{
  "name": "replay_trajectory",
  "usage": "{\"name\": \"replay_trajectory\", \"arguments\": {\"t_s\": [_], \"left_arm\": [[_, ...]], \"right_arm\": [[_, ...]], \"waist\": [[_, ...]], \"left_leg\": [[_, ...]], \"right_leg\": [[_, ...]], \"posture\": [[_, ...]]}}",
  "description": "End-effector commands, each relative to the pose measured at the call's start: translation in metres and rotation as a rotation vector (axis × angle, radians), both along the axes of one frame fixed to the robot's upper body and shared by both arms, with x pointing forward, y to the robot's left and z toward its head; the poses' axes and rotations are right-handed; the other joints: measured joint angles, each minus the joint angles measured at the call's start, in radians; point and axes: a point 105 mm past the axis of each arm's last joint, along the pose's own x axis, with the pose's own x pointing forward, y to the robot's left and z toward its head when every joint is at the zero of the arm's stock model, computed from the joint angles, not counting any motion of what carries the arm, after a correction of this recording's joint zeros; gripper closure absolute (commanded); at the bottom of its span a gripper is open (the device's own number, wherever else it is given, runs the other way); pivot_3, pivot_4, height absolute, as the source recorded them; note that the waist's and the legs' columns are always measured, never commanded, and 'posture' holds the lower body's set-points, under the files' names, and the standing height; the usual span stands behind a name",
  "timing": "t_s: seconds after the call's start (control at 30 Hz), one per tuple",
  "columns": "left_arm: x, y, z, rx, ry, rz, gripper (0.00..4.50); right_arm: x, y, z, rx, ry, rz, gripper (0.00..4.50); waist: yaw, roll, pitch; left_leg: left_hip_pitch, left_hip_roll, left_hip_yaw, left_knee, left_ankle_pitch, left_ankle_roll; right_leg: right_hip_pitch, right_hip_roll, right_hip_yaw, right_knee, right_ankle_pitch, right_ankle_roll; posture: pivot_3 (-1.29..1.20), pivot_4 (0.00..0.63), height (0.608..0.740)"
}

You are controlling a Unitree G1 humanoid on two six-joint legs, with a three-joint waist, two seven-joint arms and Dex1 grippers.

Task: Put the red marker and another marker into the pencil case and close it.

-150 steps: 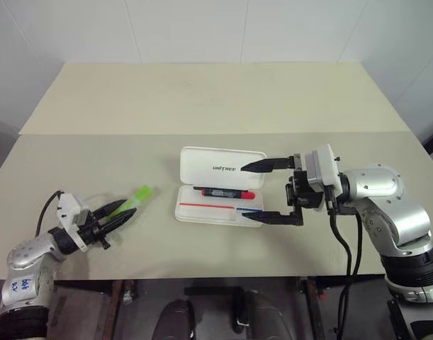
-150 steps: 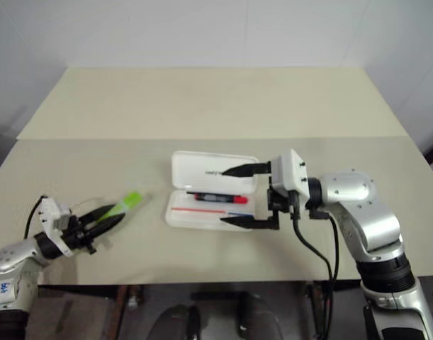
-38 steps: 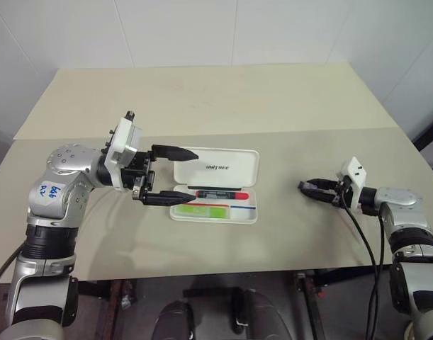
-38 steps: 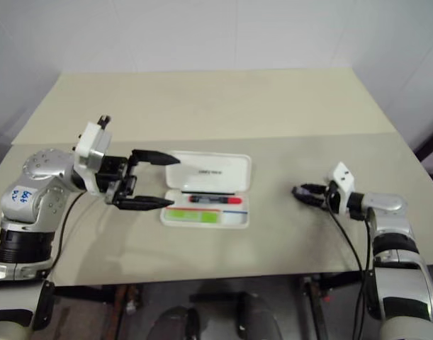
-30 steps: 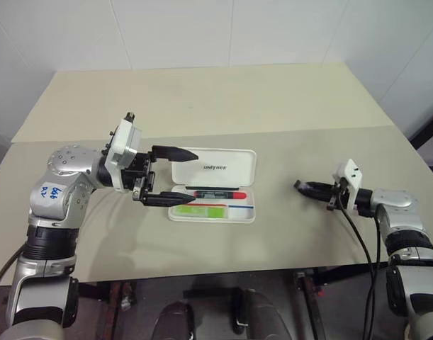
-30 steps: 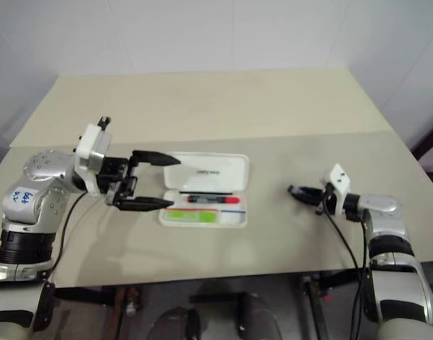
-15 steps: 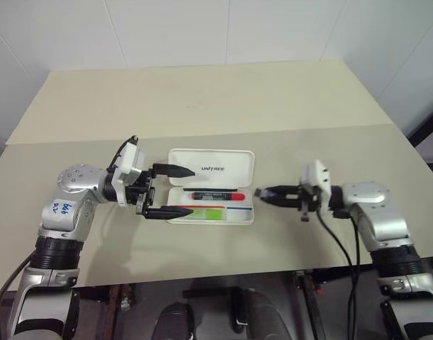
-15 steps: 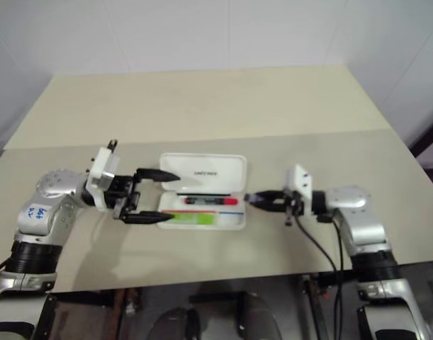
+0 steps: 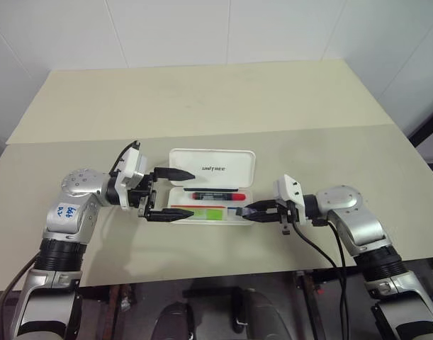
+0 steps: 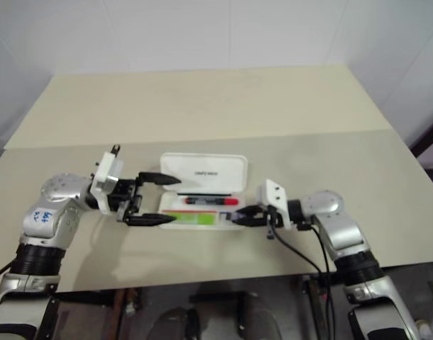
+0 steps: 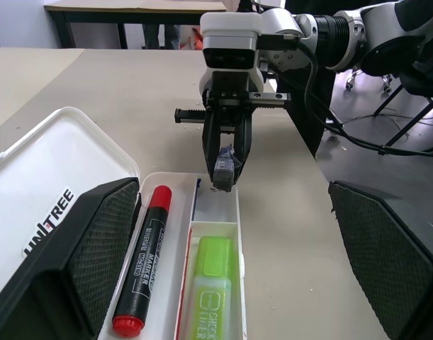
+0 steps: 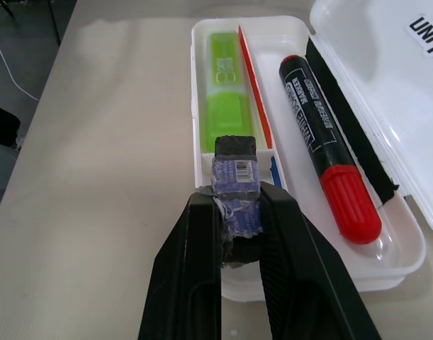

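Red marker [image 12: 322, 177] and green marker [image 12: 225, 88] lie in the open pencil case [image 9: 217, 168] — left hand [image 9: 179, 193] spread at its end, right hand [image 12: 237, 212] pinching a small dark block [image 12: 237, 177]

The flat white hard-plastic pencil case [image 12: 386, 85] looks smooth and glossy, its open lid catching light. Inside, the black-barrelled red marker [image 12: 328, 166] has a shiny plastic cap, and the chunky light-green marker [image 12: 225, 88] looks like translucent, satiny plastic. The beige table [image 9: 223, 99] is matt and smooth, perhaps laminate. The right gripper [image 12: 239, 234] has matt black fingers clamping a small block wrapped in what seems crinkled blue-printed film.
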Motion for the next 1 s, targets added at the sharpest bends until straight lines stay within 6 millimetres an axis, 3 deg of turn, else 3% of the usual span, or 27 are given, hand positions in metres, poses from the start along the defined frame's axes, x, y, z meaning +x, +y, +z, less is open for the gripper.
{"name": "replay_trajectory", "arguments": {"t_s": [0.03,0.37,0.63,0.67,0.97,1.0], "left_arm": [[-0.003,-0.001,0.004,-0.004,-0.035,-0.004,0.00],[-0.003,0.001,0.006,-0.005,-0.044,0.015,0.00],[-0.003,0.003,0.007,-0.006,-0.048,0.029,0.00],[-0.002,0.003,0.007,-0.006,-0.048,0.030,0.00],[0.002,0.000,0.008,-0.008,-0.052,0.033,0.00],[0.002,0.000,0.008,-0.009,-0.052,0.034,0.00]], "right_arm": [[0.000,0.010,0.007,0.011,-0.038,0.039,4.13],[0.002,0.021,0.002,0.010,-0.021,0.071,4.13],[0.009,0.014,-0.003,-0.026,-0.021,0.056,4.13],[0.009,0.014,-0.002,-0.026,-0.021,0.060,3.40],[0.012,0.019,0.026,0.010,-0.119,0.085,0.22],[0.011,0.021,0.033,0.024,-0.137,0.090,0.04]], "waist": [[-0.001,0.000,0.000],[0.000,0.000,0.000],[-0.001,0.000,0.000],[0.000,0.000,0.000],[-0.001,0.000,0.000],[-0.001,0.000,0.000]], "left_leg": [[0.000,0.000,0.000,0.000,0.000,0.000],[0.000,0.000,0.001,0.000,0.000,0.000],[0.000,0.001,0.001,0.000,0.000,0.000],[0.000,0.001,0.001,0.000,0.000,0.000],[0.000,0.001,0.001,0.000,0.000,0.000],[0.000,0.001,0.001,0.000,0.000,0.000]], "right_leg": [[0.000,0.000,0.000,0.000,0.000,0.000],[0.000,0.000,-0.001,0.000,0.000,0.000],[0.000,0.000,-0.002,0.000,0.000,0.000],[0.000,0.000,-0.002,0.000,0.000,0.000],[-0.001,-0.001,-0.003,0.000,0.000,0.000],[-0.001,-0.001,-0.003,0.000,0.000,0.000]], "posture": [[0.00,0.150,0.740],[0.00,0.150,0.740],[0.00,0.150,0.740],[0.00,0.150,0.740],[0.00,0.150,0.740],[0.00,0.150,0.740]]}}
